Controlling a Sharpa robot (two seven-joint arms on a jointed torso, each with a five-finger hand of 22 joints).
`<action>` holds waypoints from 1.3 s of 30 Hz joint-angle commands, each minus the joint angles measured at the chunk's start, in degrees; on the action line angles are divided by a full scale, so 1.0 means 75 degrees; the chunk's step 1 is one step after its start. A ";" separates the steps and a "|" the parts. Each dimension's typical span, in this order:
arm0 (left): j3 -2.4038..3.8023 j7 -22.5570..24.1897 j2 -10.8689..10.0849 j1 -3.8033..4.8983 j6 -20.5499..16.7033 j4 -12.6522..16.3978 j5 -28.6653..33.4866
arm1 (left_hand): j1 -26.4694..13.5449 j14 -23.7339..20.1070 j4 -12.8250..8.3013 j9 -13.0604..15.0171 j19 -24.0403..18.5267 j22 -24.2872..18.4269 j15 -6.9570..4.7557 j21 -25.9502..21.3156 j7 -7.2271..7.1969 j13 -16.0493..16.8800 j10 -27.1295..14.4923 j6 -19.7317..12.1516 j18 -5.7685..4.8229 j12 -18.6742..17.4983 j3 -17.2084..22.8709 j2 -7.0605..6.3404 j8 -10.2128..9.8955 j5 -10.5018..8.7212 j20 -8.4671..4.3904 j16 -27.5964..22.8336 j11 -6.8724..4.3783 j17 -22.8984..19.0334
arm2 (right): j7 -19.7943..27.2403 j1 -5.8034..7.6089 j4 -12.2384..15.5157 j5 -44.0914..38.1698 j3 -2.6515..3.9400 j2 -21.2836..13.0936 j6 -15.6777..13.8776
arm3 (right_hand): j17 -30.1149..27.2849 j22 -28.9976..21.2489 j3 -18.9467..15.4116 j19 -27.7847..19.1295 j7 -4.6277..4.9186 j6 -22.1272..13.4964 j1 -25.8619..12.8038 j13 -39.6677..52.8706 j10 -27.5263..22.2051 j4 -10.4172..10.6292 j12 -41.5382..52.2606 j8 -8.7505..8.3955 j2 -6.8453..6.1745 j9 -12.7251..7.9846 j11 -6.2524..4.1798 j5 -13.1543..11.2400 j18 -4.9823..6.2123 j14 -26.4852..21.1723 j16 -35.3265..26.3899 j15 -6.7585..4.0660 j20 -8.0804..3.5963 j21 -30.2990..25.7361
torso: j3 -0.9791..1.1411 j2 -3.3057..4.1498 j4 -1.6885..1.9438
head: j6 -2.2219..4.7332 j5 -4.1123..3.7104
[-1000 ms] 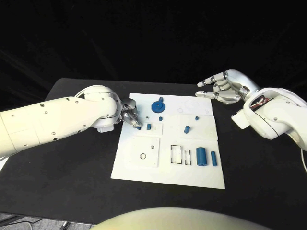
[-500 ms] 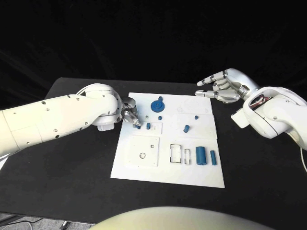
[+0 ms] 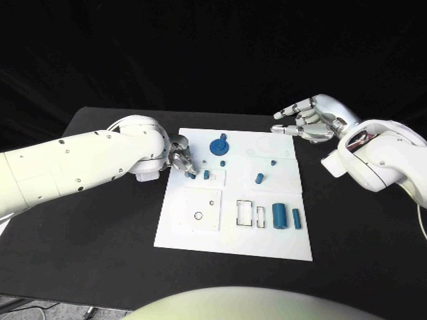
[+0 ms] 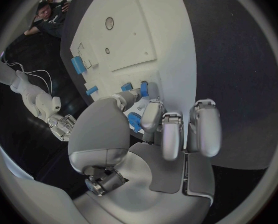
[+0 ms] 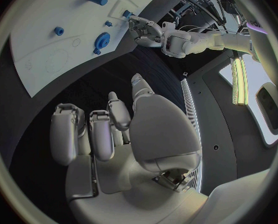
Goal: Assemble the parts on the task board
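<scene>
Looked like a robotics lab or test cell. Staged on a black table against a black backdrop, with a white task board laid flat at the table's middle, drilled and slotted to seat small blue parts. Flanked on either side of the board by two white arms. Beyond the table, loose cables and pale lit panels.

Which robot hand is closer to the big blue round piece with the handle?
The left hand, just beside the blue round piece on the board. The right hand hovers farther off, past the board's far corner.
</scene>
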 commanded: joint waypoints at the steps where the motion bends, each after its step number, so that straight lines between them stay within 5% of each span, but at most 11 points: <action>1: -0.0056 -0.0111 0.0034 -0.0075 0.0230 0.0009 0.0095 | -0.0110 0.0788 0.0029 0.0025 0.0103 0.0812 -0.0067 0.0042 -0.0017 0.0022 0.0051 0.0105 -0.0012 0.0042 -0.0073 -0.0022 0.0008 0.0031 -0.0058 0.0023 -0.0032 0.2013 | 0.0022 -0.0005 -0.0001 -0.0008 0.0001 0.0010 0.0071 | 0.0932 -0.0006 -0.0041 -0.0038 -0.0003 0.0054 -0.0001 -0.0003 0.0016 -0.0010 0.0032 0.0009 0.0081 0.0013 -0.0010 0.0038 0.0101 0.0573 -0.0052 -0.0029 -0.0007 -0.0027 | -0.0002 -0.0004 -0.0003 | -0.0013 0.0006; 26: -0.0055 -0.0287 0.0043 -0.0074 0.0200 -0.0031 0.0037 | -0.0572 0.0788 0.0417 -0.0011 0.0167 0.0915 -0.0092 0.0120 -0.0060 0.0184 0.0153 0.0282 -0.0039 0.0196 -0.0676 -0.0101 0.0021 0.0031 -0.0083 0.0023 -0.0065 0.2013 | 0.0025 -0.0005 0.0000 -0.0008 0.0001 0.0008 0.0068 | 0.0922 -0.0009 -0.0044 -0.0039 -0.0004 0.0055 0.0002 -0.0012 0.0009 -0.0010 0.0021 0.0009 0.0084 0.0013 -0.0011 0.0042 0.0102 0.0570 -0.0059 -0.0029 -0.0007 -0.0029 | -0.0006 -0.0001 0.0001 | -0.0039 -0.0021; 30: -0.0054 -0.0288 0.0026 -0.0074 0.0139 -0.0041 0.0035 | -0.0697 0.0788 0.0657 -0.0030 0.0178 0.0936 -0.0089 0.0126 -0.0053 0.0198 0.0158 0.0329 -0.0043 0.0204 -0.1235 -0.0137 0.0018 0.0029 -0.0085 0.0023 -0.0062 0.2013 | 0.0026 -0.0005 -0.0004 -0.0008 0.0001 0.0009 0.0066 | 0.0922 -0.0009 -0.0044 -0.0039 -0.0004 0.0055 0.0002 -0.0012 0.0009 -0.0010 0.0021 0.0009 0.0084 0.0013 -0.0011 0.0042 0.0102 0.0570 -0.0059 -0.0029 -0.0007 -0.0029 | -0.0007 -0.0006 0.0001 | -0.0039 -0.0022; 36: -0.0037 -0.0264 -0.0040 -0.0075 -0.0066 -0.0006 0.0034 | -0.0814 0.0788 0.1242 -0.0047 0.0189 0.0964 -0.0084 0.0126 -0.0049 0.0213 0.0162 0.0370 -0.0047 0.0207 -0.2956 -0.0047 0.0017 0.0011 -0.0080 0.0023 -0.0054 0.2013 | 0.0030 -0.0006 -0.0010 -0.0007 0.0001 0.0009 0.0064 | 0.0918 -0.0021 -0.0051 -0.0043 -0.0004 0.0055 0.0002 -0.0022 0.0002 -0.0009 0.0009 0.0008 0.0090 0.0013 -0.0011 0.0049 0.0104 0.0570 -0.0063 -0.0030 -0.0008 -0.0036 | -0.0010 -0.0002 0.0001 | -0.0029 -0.0024; 39: -0.0027 -0.0226 -0.0089 -0.0075 -0.0256 0.0034 0.0034 | -0.0878 0.0788 0.1347 -0.0045 0.0205 0.0995 -0.0088 0.0140 -0.0050 0.0227 0.0171 0.0377 -0.0053 0.0214 -0.3803 0.0190 0.0028 -0.0335 -0.0086 0.0023 -0.0053 0.2013 | 0.0031 -0.0009 -0.0013 -0.0006 0.0001 0.0010 0.0064 | 0.0918 -0.0021 -0.0051 -0.0043 -0.0004 0.0055 0.0002 -0.0022 0.0002 -0.0009 0.0009 0.0008 0.0090 0.0013 -0.0011 0.0049 0.0104 0.0570 -0.0063 -0.0030 -0.0008 -0.0036 | -0.0010 -0.0001 -0.0001 | -0.0029 -0.0035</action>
